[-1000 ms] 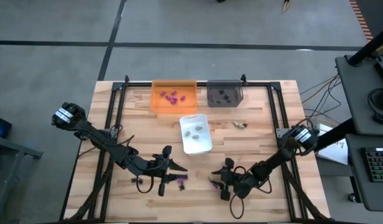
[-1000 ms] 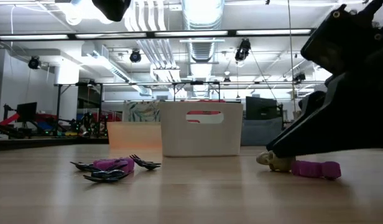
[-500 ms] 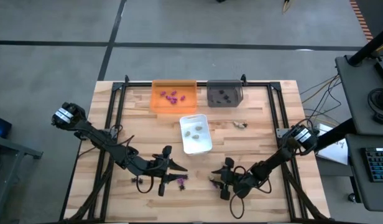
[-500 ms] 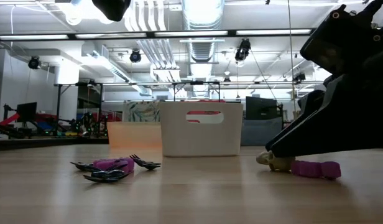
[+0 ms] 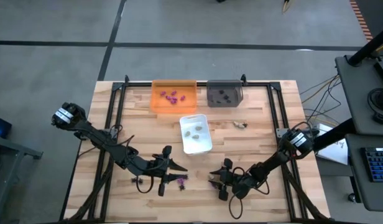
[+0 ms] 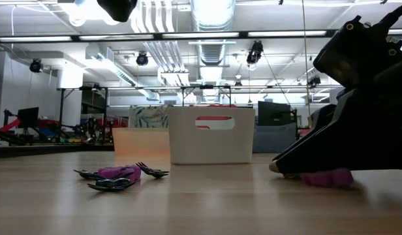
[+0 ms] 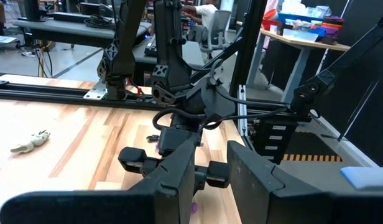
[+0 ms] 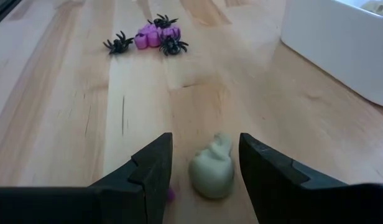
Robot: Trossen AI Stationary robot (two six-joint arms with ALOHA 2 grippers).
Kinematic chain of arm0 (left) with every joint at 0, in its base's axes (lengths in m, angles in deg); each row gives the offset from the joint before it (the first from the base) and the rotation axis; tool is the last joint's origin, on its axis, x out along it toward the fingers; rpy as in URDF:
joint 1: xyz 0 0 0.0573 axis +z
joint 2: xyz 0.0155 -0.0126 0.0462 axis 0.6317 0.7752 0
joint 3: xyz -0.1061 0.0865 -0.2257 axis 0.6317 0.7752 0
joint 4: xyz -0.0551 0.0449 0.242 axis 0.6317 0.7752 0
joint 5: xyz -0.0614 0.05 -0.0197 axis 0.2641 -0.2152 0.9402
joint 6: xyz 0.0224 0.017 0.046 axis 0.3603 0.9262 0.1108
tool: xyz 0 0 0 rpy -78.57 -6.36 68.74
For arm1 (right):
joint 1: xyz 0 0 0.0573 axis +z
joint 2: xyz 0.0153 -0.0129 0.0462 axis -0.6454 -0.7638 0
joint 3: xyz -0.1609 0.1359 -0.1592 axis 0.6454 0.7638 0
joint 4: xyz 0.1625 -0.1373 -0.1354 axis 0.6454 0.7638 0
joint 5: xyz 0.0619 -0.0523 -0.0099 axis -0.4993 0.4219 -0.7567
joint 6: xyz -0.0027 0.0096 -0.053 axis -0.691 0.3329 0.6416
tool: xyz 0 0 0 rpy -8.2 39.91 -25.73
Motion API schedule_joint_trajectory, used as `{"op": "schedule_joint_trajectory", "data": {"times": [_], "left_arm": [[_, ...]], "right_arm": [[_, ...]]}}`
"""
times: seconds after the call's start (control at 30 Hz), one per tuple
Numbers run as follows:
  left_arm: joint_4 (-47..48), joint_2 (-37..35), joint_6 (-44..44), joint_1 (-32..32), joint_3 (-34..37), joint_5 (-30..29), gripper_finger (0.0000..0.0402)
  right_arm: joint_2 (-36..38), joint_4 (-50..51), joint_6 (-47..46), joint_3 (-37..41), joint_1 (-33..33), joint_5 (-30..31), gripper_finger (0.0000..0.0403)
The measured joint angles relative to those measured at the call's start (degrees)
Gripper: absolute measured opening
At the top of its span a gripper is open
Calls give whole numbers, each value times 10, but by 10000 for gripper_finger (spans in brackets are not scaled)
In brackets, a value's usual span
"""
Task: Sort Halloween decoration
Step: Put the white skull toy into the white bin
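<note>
The Halloween decoration lies in small pieces on the wooden table. A pale beige piece [image 8: 212, 169] lies on the table between the open fingers of my right gripper [image 8: 204, 168], apart from both of them. The gripper is low at the near middle [image 5: 217, 178]. A purple piece [image 6: 325, 177] lies under it. Farther left lies a purple piece with black spiders [image 8: 151, 37] [image 5: 181, 180]. My left gripper [image 5: 174, 167] hangs above the table to the left, level, its fingers [image 7: 179, 171] a little apart with nothing seen between them.
At the back stand an orange tray [image 5: 173, 106] with purple pieces and a grey tray [image 5: 224, 102] with black ones. A white tray [image 5: 196, 146] with beige pieces sits mid-table. A beige skeleton piece [image 5: 240, 124] lies right of it, and a black piece [image 5: 140, 180] at near left.
My right gripper has sunk a little toward the table over the beige and purple pieces, which stay where they were. Its fingers have kept the same gap.
</note>
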Motion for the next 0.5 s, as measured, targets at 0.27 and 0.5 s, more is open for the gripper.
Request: {"op": "schedule_joint_trajectory", "data": {"times": [0.27,0.5], "left_arm": [[0,0,0,0,0,0,77],[0,0,-3,0,0,0,78]], "right_arm": [[2,4,1,0,0,-3,173],[1,5,1,1,0,3,173]]}}
